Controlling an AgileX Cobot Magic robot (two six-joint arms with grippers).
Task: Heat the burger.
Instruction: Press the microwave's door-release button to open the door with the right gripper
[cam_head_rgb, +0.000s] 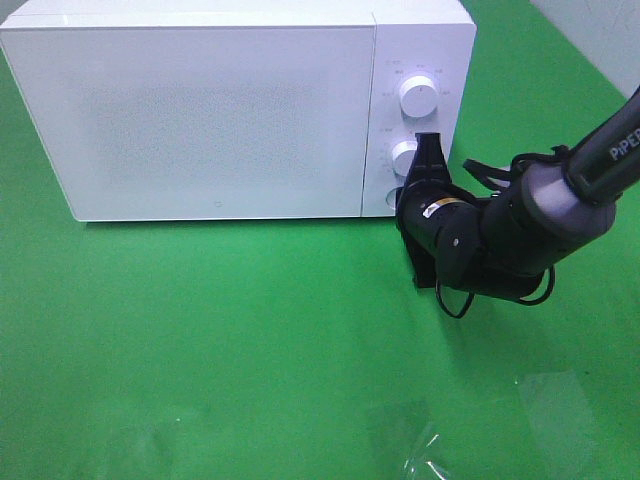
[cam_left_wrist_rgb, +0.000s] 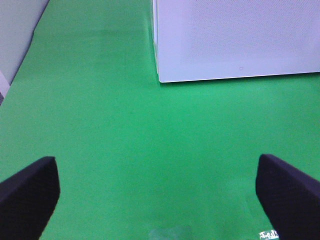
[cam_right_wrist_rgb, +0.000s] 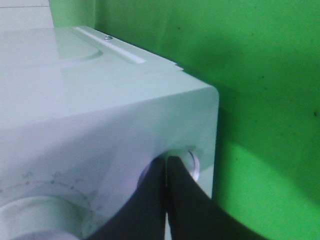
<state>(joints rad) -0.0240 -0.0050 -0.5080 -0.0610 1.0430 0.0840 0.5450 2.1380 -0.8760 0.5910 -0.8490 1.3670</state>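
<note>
Standing on the green table, a white microwave is seen with its door shut. The burger is shown in none of the views, so its place cannot be told.

The right fingers are held pressed together, with nothing gripped between them. They are reached up to the microwave's control panel, beside the lower of two white dials. In the right wrist view the joined tips are seen laid against a small round control near the panel's edge; which control it is cannot be told from that view.

The left fingers are spread wide apart and carry nothing. They are held low over bare green table, well apart from the microwave's front corner.

Pieces of clear film are seen lying flat on the table near its front edge.
</note>
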